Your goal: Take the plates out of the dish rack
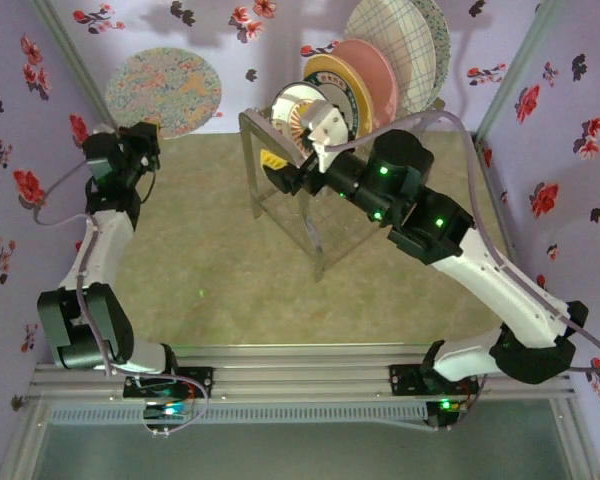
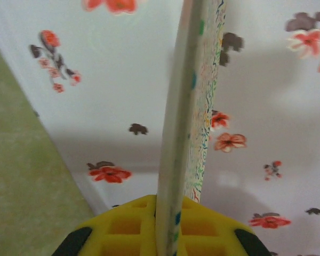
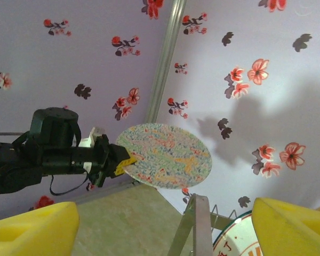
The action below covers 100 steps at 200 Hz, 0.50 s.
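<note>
Worktop [image 1: 210, 250]: olive-green mat.
Walls [image 1: 10, 150]: lavender, red and dark flowers.
Left claw [image 2: 165, 232]: clamps pale speckled round plate [image 1: 163, 92] near far wall.
Right claw [image 3: 165, 232]: wide, at metal-framed dish rack [image 1: 252, 170] holding plates [image 1: 370, 65].

Plates [image 1: 365, 75] in the dish rack [image 1: 285, 210], lone plate [image 1: 163, 93] to its left

Lilac walls [image 1: 560, 150] (red and dark flower prints), olive tabletop [image 1: 210, 270], silvery rail [image 1: 300, 365] along near edge

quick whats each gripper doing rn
left gripper: shut on the speckled plate
right gripper: open, jaws wide, gripping nothing, by the dish rack
</note>
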Motion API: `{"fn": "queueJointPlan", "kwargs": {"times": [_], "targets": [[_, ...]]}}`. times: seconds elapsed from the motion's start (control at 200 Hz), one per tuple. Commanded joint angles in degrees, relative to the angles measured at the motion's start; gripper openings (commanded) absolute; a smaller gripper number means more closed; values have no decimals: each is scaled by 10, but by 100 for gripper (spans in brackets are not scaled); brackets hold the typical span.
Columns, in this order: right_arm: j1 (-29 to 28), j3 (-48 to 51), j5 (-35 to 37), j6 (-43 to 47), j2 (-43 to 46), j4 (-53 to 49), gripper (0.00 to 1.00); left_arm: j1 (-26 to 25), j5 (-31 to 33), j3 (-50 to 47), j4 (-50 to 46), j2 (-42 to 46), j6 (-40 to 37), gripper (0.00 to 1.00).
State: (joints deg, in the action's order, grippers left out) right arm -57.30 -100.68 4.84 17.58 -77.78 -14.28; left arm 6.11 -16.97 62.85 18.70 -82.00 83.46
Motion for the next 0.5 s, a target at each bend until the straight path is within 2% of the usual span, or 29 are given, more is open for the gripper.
{"fn": "queueJointPlan", "kwargs": {"times": [0.0,0.295,0.495], "targets": [[-24,-28,38,46,-12,-17,85,12,-1,-36,83,10,-20,0],[-52,-45,66,37,-45,-44,87,16,-10,-123,164,-59,-30,0],[-52,-48,77,36,-52,-45,88,15,-29,-139,207,-128,-48,0]]}}
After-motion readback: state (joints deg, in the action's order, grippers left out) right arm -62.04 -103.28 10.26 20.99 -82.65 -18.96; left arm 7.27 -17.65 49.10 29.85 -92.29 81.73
